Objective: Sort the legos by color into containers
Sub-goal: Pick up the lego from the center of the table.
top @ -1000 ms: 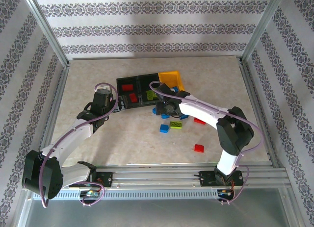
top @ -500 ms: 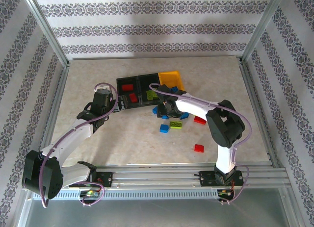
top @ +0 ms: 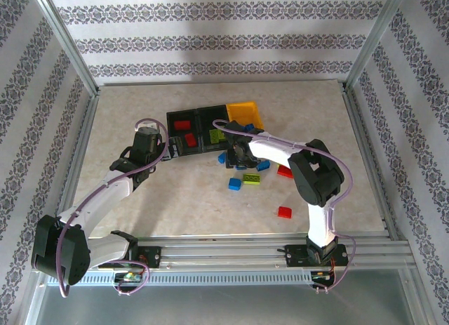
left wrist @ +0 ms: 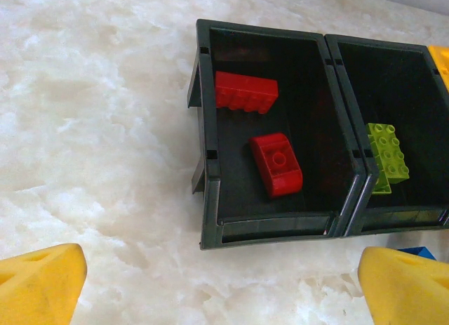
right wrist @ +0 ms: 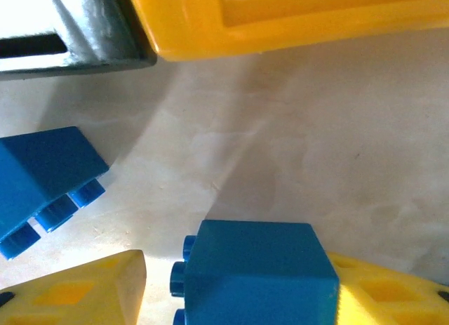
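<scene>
My right gripper (right wrist: 238, 286) hangs low over the table, just in front of the yellow bin (right wrist: 280, 16). Its jaws stand around a blue brick (right wrist: 256, 269). The brick rests against the right finger (right wrist: 393, 290), and a narrow gap shows between its studs and the left finger (right wrist: 77, 293). A second blue brick (right wrist: 42, 177) lies to the left. My left gripper (left wrist: 221, 290) is open, with nothing between its fingers, in front of the left black bin (left wrist: 207, 170). That bin holds two red bricks (left wrist: 245, 92) (left wrist: 277, 163). The middle black bin (left wrist: 351, 128) holds two lime green bricks (left wrist: 386, 153).
Loose on the table in front of the bins lie a blue brick (top: 235, 184), a green brick (top: 251, 179), another blue brick (top: 263, 166) and two red bricks (top: 285, 172) (top: 284, 212). Metal rails (top: 365, 149) and patterned walls fence the table.
The right arm's elbow has swung in to the left, and the right gripper has come down around the blue brick with its jaws narrower. The left arm has not moved.
</scene>
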Robot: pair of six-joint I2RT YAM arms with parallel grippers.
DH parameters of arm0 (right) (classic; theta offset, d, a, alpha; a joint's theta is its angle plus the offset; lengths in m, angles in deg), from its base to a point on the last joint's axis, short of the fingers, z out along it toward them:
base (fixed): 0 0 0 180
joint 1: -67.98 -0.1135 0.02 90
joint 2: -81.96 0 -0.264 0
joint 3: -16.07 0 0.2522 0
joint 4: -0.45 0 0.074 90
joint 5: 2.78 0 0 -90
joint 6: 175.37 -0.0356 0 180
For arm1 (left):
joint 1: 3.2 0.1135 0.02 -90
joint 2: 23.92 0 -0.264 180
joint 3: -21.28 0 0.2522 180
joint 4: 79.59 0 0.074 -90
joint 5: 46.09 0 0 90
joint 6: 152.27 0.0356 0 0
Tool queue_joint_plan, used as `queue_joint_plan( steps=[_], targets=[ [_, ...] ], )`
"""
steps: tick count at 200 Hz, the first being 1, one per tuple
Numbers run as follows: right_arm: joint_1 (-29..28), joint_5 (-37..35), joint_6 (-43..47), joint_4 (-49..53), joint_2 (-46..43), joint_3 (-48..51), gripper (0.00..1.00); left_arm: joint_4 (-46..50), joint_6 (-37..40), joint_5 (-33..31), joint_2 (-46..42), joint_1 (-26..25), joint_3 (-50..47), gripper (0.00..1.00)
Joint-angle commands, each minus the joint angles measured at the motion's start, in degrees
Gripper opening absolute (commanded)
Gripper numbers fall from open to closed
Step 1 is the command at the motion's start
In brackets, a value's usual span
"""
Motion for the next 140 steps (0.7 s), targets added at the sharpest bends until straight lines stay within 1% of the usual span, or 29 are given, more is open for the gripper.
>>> queue_joint_plan(
  steps=[1,33,56,76,140],
  targets=[
    [0.4,0.6,0.4,0.0,1.4,-1.3,0.58,1.0,-0.5,-0.5,-0.3,0.8,-0.3,1.0],
    [0.3,0.5,0.3,-0.1,1.6,-1.2,0.53,1.0,-0.4,-0.4,-0.5,0.7,-0.4,0.99],
    [0.3,0.4,0.3,0.3,1.5,-1.3,0.46,0.9,-0.4,-0.5,-0.5,0.8,-0.4,0.99],
    [0.4,-0.4,0.3,0.8,0.1,-1.2,0.42,1.0,-0.3,-0.6,-0.6,0.7,-0.4,1.0],
    [1.5,-5.5,1.6,2.2,-9.0,-1.6,0.4,0.7,-0.1,-0.5,-0.9,0.7,-0.3,1.0]
  ],
)
